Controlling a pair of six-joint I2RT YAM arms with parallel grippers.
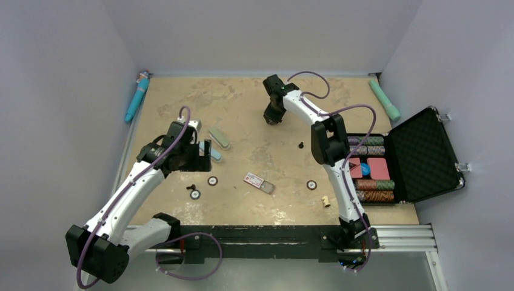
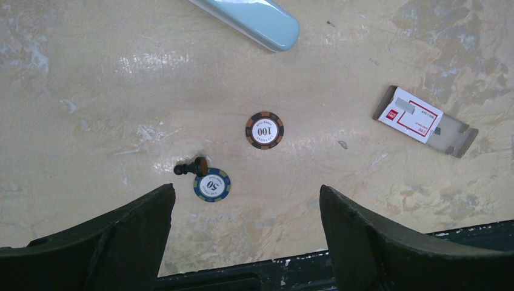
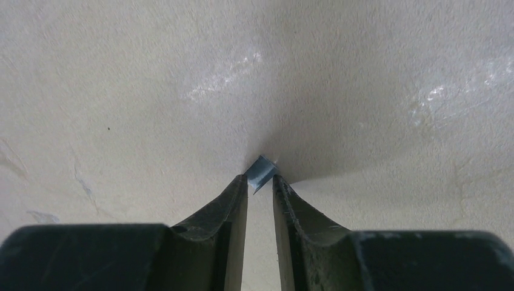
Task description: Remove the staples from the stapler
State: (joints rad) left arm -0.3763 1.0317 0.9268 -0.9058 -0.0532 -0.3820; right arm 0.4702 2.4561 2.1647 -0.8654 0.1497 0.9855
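From above, you see your right gripper (image 1: 272, 116) low over the mottled beige tabletop (image 1: 242, 109), near the middle of the far edge, while your left gripper (image 1: 203, 151) sits toward the left edge, just beside a pale-blue rounded plastic bar (image 1: 213, 155). In the left wrist view, your left gripper (image 2: 248, 194) is spread wide with nothing between its fingers. Beyond them lie an orange-rimmed "100" poker chip (image 2: 265, 130), a blue-rimmed "50" poker chip (image 2: 212, 184) touching a small black peg (image 2: 190, 165), and a red-and-white card box (image 2: 421, 120). In the right wrist view, your right gripper (image 3: 260, 182) is closing on the tiny grey metal strip of staples (image 3: 262, 171), not yet gripped, with the fingertips right at the table surface.
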